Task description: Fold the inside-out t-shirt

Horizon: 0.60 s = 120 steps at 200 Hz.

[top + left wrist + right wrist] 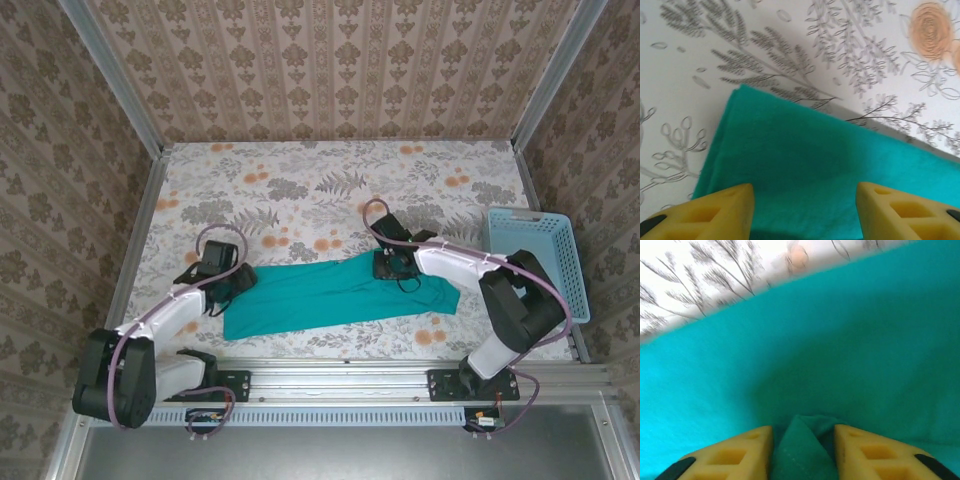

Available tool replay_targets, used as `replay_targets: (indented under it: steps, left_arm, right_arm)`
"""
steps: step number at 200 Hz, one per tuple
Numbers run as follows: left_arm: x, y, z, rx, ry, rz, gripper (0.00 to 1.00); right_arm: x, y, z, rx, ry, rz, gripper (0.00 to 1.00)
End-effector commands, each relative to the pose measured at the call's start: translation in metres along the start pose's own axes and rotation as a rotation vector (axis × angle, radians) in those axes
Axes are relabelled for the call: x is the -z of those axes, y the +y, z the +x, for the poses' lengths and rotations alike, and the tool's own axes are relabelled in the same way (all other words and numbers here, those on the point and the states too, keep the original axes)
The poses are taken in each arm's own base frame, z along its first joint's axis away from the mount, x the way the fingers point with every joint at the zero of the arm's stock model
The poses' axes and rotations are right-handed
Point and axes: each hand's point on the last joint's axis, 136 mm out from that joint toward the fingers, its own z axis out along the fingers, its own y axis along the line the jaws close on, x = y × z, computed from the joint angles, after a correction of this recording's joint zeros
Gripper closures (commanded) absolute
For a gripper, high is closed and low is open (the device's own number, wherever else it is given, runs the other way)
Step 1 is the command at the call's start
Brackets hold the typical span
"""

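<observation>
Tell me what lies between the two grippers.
The teal t-shirt, a long folded band, spans from the left gripper to the right gripper, seen in the top view.

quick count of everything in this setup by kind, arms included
teal t-shirt: 1
light-blue basket: 1
robot arms: 2
total: 4

T-shirt [335,293] laid flat across the near half of the table [300,190].
Left gripper [804,200] over its left end, right gripper [802,437] at its far edge toward the right, cloth between its fingers [735,455]; basket [528,214] stands right of it, apart.
</observation>
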Motion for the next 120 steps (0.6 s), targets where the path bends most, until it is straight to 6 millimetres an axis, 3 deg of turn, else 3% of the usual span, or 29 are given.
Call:
replay_targets:
  steps: [1, 35, 56, 77, 94, 120]
  left_arm:
    - [0.003, 0.006, 0.0, 0.037, -0.024, 0.008, 0.42]
    - [0.005, 0.013, 0.001, 0.057, -0.035, 0.004, 0.41]
    - [0.01, 0.014, -0.003, 0.067, -0.044, 0.014, 0.4]
    - [0.021, 0.01, -0.013, 0.052, -0.071, 0.024, 0.39]
    - [0.032, 0.002, -0.024, 0.037, -0.101, 0.038, 0.38]
    - [0.038, -0.016, -0.036, 0.019, -0.112, 0.089, 0.38]
  right_arm:
    - [0.013, -0.015, 0.024, 0.028, 0.005, 0.056, 0.68]
    - [0.015, -0.026, 0.061, 0.002, 0.056, 0.04, 0.83]
    - [0.029, -0.032, 0.065, -0.019, 0.034, 0.029, 0.89]
    - [0.053, -0.033, 0.049, -0.014, -0.047, 0.023, 0.88]
    - [0.075, -0.023, 0.028, 0.002, -0.119, -0.02, 0.82]
    - [0.088, -0.004, -0.004, 0.009, -0.177, -0.053, 0.63]
